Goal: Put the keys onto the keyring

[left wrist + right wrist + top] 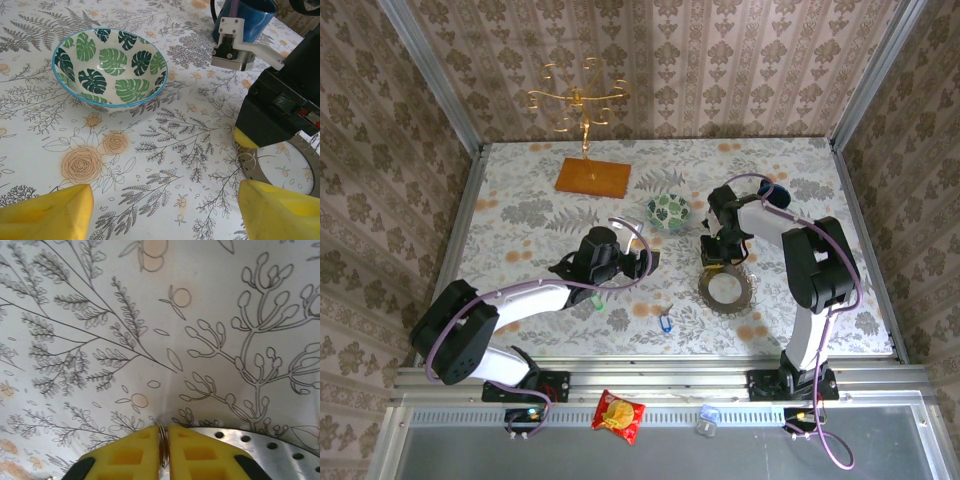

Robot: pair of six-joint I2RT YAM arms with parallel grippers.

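Fingers (131,454) of the right gripper (163,442) stand all but closed in the right wrist view. They pinch a thin wire loop at the rim of the keyring (260,447). Its perforated metal band lies flat on the table (75,300), just to their right.

Left wrist view: the left gripper (165,215) is spread wide with nothing between its pads, well above the table. The bowl (107,67) stands ahead. To the right we note the right gripper (246,138) set on the keyring (248,167), with a mug (245,15) beyond.

Top view: the right gripper (718,262) is pitched down on the far rim of the keyring (727,290), its arm folded back on itself. The left gripper (642,262) points toward it, its arm stretched across the table. The blue key (665,321) lies between the two grippers and nearer the bases than either. The green key (597,302) lies just beside the left forearm. We judge the left arm nearer to both keys (it would have to draw back and tip down). The blue key's long axis seems to run near-to-far, but it is too small to be sure.
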